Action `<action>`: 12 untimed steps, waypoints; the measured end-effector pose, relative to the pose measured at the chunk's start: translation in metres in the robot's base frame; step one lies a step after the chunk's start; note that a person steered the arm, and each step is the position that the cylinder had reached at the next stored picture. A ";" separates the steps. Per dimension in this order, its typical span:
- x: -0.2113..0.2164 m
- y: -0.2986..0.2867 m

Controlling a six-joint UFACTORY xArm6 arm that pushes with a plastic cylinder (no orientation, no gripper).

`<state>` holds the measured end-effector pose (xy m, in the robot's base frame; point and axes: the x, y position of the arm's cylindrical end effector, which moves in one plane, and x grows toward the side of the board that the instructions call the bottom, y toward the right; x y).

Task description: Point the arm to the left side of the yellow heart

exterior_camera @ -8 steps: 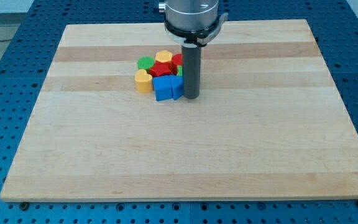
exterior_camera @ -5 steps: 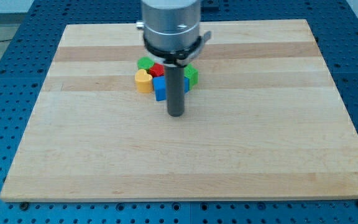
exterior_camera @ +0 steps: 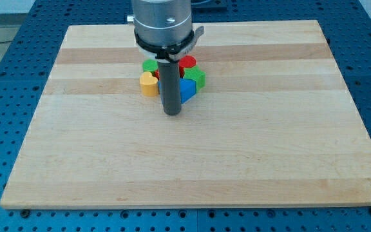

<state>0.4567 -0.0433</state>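
You are seeing my tip [exterior_camera: 172,113] sitting below-right of the yellow heart-shaped block [exterior_camera: 148,84], covering blue blocks [exterior_camera: 187,89]; no claw is showing.

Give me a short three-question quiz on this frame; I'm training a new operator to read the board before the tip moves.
1. True or false: my tip touches the left side of the yellow heart.
2. Which block sits at the cluster's right edge? A) green block B) orange block C) purple block
3. Fill in: the blue block shows just to the view's ____ of the rod.

Key
1. False. The tip is below and to the right of the heart, toward the view's bottom, apart from it.
2. A. A red block sits above it.
3. Right. The rod hides part of it.
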 end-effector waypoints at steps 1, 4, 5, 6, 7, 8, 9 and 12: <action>0.019 -0.002; -0.006 -0.013; -0.012 -0.015; -0.012 -0.018; -0.013 -0.020; -0.012 -0.026; -0.009 -0.071; -0.098 -0.118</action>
<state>0.3582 -0.1609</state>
